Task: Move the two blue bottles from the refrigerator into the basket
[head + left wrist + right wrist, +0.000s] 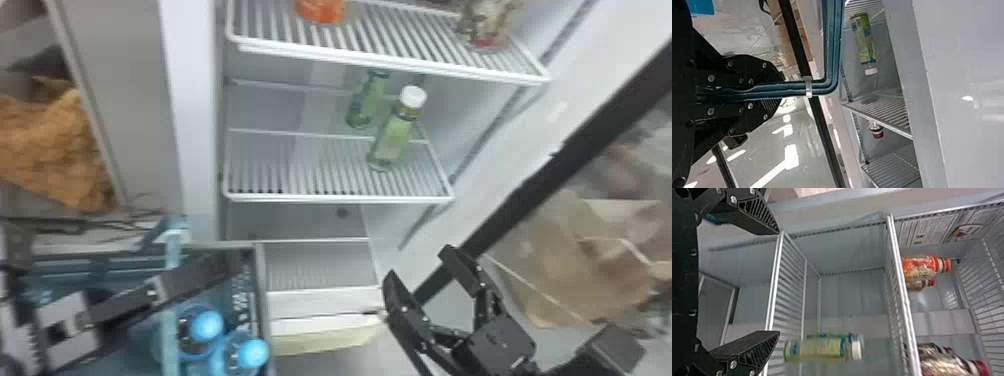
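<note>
1. Two blue bottles (206, 325): we find both inside the basket (264, 310), caps up, side by side toward its refrigerator-side wall. Whether the bottles touch each other, we cannot tell.
2. Left gripper (234, 261): fingers together, clamped on the blue bar (822, 89) of the basket. In the left wrist view we see that bar run out between the fingers and bend at a corner just beyond the tips. In the head view this gripper lies across the basket, near the blue bottles.
3. Right gripper (419, 262): fingers well apart, nothing between them. We note it in front of the refrigerator (192, 125), on the right of the head view. In the right wrist view the fingers stand wide, with a shelf front edge (774, 284) beyond the gap; no contact with the shelf can be confirmed.
4. Middle shelf (340, 198): we log a green bottle (391, 140) with a white cap, upright, toward the right side. A similar green form (366, 102) shows behind it; second bottle or reflection, we cannot tell.
5. Upper shelf (390, 59): an orange container (321, 10) at left and a patterned item (482, 25) at right.
6. Right of the refrigerator: a brown paper bag (560, 280).
</note>
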Available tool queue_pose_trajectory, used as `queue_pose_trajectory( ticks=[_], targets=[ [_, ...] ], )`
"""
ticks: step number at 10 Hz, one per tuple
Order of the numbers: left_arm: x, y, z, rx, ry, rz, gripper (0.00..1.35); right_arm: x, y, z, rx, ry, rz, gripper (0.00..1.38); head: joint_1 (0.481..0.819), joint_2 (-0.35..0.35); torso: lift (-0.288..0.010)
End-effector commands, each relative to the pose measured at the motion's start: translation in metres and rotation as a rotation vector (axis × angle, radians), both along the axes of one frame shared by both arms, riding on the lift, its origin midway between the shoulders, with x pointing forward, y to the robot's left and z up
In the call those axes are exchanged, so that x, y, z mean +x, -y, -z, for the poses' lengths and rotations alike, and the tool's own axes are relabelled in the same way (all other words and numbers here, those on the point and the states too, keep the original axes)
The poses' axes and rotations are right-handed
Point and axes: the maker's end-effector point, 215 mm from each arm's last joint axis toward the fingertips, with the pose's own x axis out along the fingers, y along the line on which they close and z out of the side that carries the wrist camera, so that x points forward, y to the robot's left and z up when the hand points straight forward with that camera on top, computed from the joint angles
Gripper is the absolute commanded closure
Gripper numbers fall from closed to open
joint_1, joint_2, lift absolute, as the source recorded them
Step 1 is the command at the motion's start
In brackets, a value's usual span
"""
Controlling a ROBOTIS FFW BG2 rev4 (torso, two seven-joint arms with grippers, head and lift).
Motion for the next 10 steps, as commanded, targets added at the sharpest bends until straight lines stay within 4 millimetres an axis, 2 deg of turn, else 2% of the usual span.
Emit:
queue_pose_trajectory(
  ticks=[1,3,4,10],
  targets=[
    [0.000,-0.001,0.002,0.001,-0.005,-0.003,1.20,-0.014,0.023,-0.003,-0.071,-0.012,0.052,0.16,0.695,-0.343,-0.220],
    [0.000,-0.002,0.002,0.003,-0.003,-0.004,1.20,-0.024,0.064,-0.009,-0.164,-0.019,0.160,0.17,0.695,-0.350,-0.220],
    [0.000,-0.003,0.002,0.000,-0.006,-0.009,1.20,-0.027,0.074,-0.012,-0.180,-0.019,0.185,0.17,0.695,-0.350,-0.220],
    [0.000,-0.001,0.005,0.004,-0.011,-0.002,1.20,-0.029,0.075,0.000,-0.158,-0.049,0.183,0.18,0.695,-0.350,-0.220]
  ],
)
